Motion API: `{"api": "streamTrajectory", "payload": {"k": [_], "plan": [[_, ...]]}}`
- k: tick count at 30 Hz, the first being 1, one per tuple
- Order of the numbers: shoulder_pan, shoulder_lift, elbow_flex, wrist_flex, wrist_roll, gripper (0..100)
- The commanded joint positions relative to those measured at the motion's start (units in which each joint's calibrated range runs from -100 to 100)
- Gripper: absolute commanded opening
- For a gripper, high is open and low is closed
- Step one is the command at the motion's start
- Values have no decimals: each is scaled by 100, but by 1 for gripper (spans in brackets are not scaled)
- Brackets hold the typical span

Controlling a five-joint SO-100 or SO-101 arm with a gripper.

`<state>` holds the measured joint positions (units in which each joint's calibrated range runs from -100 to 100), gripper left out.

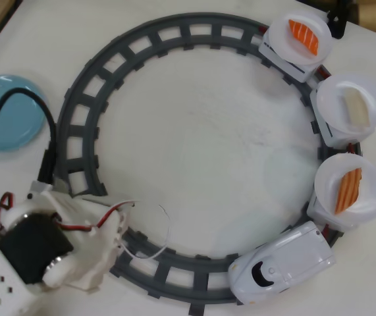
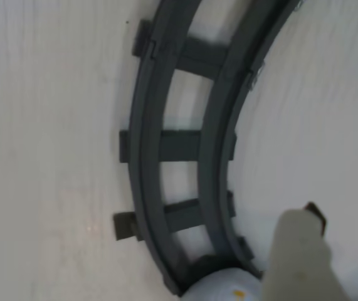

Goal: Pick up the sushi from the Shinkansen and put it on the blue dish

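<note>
The white Shinkansen [image 1: 283, 263] stands on the grey ring track [image 1: 95, 79] at the lower right in the overhead view. It pulls three cars with round white plates. The pale orange sushi [image 1: 348, 189] lies on the first plate [image 1: 369, 197], just behind the engine. The light-blue dish [image 1: 3, 118] lies at the far left, outside the track, and holds nothing. My gripper [image 1: 108, 250] hangs over the track's lower left, far from the sushi. The wrist view shows one pale finger [image 2: 298, 251] above the track [image 2: 150, 157]; the jaws' gap is hidden.
A cream-white piece [image 1: 355, 108] and a red-orange striped piece [image 1: 304, 36] lie on the two other plates at the right and upper right. A black cable [image 1: 16, 99] loops over the blue dish's edge. Red and white wires [image 1: 118, 214] trail from the arm.
</note>
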<state>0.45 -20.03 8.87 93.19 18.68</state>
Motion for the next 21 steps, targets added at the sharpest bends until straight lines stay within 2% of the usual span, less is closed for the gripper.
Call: {"api": "streamTrajectory", "payload": {"k": [1,6,10,17,21], "plan": [[448,-58,-319,-58,-189,25],[1179,-33,-292,-517,-204,25],[1557,33,-229,-772,188,25],[1812,50,-193,-1077,465,25],[1821,50,14,-1086,826,25]]}}
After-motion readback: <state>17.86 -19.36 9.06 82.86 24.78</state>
